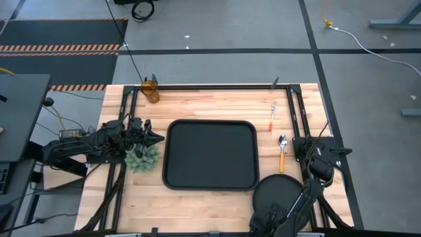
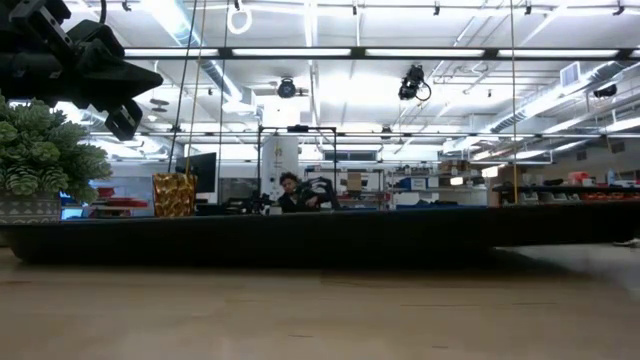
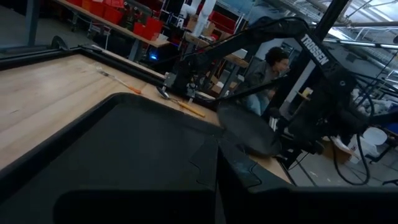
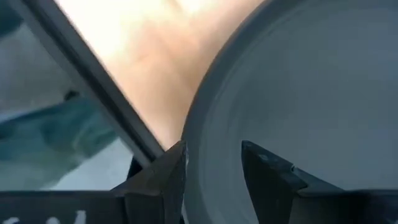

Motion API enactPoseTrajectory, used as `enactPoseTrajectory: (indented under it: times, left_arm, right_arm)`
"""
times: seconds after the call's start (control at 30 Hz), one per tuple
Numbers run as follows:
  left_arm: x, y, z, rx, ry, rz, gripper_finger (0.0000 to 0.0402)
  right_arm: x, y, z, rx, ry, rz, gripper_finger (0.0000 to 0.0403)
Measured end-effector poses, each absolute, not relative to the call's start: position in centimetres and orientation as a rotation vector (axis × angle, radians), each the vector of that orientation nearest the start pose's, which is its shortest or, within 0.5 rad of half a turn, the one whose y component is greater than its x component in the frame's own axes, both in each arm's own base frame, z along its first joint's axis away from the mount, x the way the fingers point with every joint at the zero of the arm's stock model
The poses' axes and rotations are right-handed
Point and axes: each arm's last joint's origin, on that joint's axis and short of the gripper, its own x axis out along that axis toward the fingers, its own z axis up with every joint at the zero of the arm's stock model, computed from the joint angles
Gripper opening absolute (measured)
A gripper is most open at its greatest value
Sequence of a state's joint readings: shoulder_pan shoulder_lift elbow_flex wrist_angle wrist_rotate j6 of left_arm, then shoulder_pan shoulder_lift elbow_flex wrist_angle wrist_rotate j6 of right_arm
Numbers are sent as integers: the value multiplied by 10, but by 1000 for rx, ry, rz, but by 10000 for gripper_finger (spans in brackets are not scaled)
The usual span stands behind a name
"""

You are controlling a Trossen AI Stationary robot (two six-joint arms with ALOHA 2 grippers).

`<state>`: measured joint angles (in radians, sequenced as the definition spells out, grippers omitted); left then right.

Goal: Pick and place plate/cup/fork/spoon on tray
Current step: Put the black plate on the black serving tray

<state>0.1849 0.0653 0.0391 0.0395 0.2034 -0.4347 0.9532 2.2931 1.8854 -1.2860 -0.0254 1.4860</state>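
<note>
The round black plate [image 1: 283, 191] is at the table's near right, right of the big black tray [image 1: 210, 155]. My right gripper [image 1: 273, 214] is part open at the plate's near edge, also seen in the right wrist view [image 4: 214, 162]. The fork [image 1: 273, 115] and the spoon [image 1: 283, 151], both with orange handles, lie flat on the wood right of the tray. The amber cup [image 1: 150, 90] stands at the far left corner. My left gripper [image 1: 156, 138] hovers shut and empty at the tray's left rim. My right gripper has the plate's rim [image 4: 198, 155] at its near edge between its two fingers, one finger [image 4: 163, 177] outside the rim and one [image 4: 267, 177] over the plate's inner face. It comes from the table's right side, pointing almost straight down. In the low view the plate [image 2: 565, 232] looks raised off the wood.
A green leafy clump [image 1: 141, 158] sits left of the tray, below my left gripper. Black frame rails [image 1: 299, 112] run along the table's sides and far edge. Bare wood lies near the front edge, left of the plate. A person [image 2: 290, 190] sits beyond the table.
</note>
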Motion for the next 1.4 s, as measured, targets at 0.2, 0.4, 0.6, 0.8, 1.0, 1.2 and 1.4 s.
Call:
enactPoseTrajectory:
  times: [0.2,0.4,0.6,0.8,1.0,1.2,1.4]
  left_arm:
    - [99,13,176,-432,-10,-21,11]
    - [99,12,176,-432,-10,-22,11]
    - [99,12,176,-432,-10,-21,11]
    - [99,12,176,-432,-10,-21,11]
    - [99,12,176,-432,-10,-21,11]
    - [99,12,176,-432,-10,-21,11]
    - [99,12,176,-432,-10,-22,11]
  right_arm:
    - [253,358,158,362,1598,-440,160]
    - [252,357,165,357,1592,-423,160]
    - [250,364,169,309,1584,-319,160]
    - [250,385,186,257,1455,-76,170]
    - [244,406,206,178,1260,78,214]
    - [226,418,207,75,1204,163,267]
    - [214,421,197,38,1227,163,287]
